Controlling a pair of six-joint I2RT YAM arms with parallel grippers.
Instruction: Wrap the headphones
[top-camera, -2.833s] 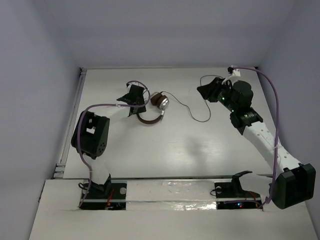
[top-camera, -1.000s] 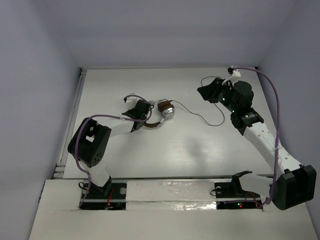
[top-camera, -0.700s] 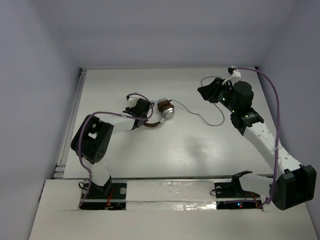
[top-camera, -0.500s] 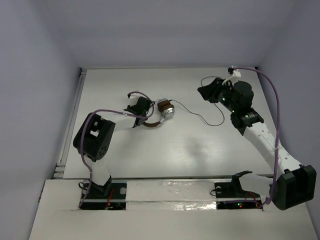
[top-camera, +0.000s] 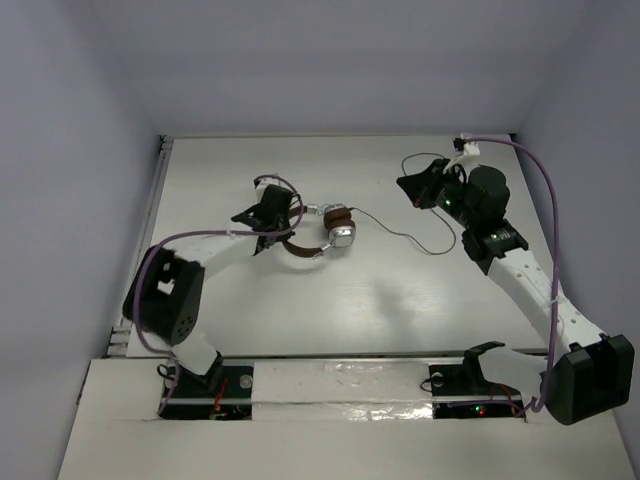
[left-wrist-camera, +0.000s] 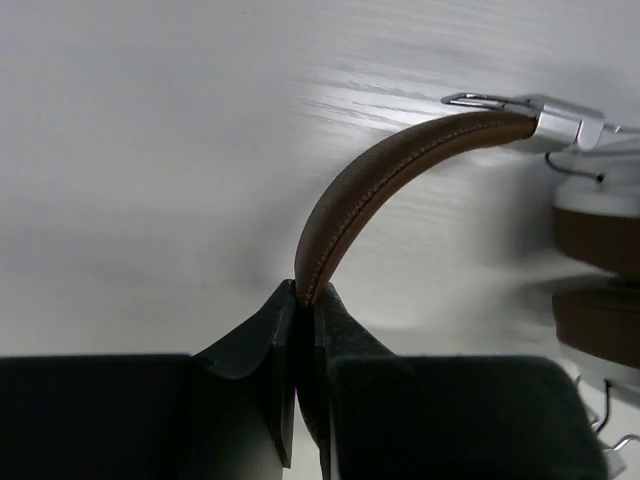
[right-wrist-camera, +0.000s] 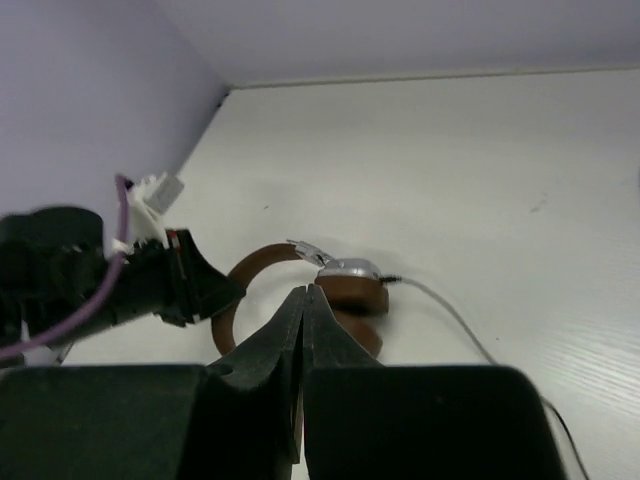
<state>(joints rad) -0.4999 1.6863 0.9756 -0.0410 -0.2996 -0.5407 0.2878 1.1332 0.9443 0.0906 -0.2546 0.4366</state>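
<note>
Swung round since a moment ago, the headphones lie toward the table's far edge, headband clamped in the left gripper. Their cord trails rightward, nearer the right gripper, whose jaws are together, seemingly empty.

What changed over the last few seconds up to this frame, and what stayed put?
The left gripper regripped and is shut on the brown headband of the silver-cupped headphones, which shifted slightly right and turned. The right gripper closed in place. The thin black cord still trails over the white table toward it.
</note>
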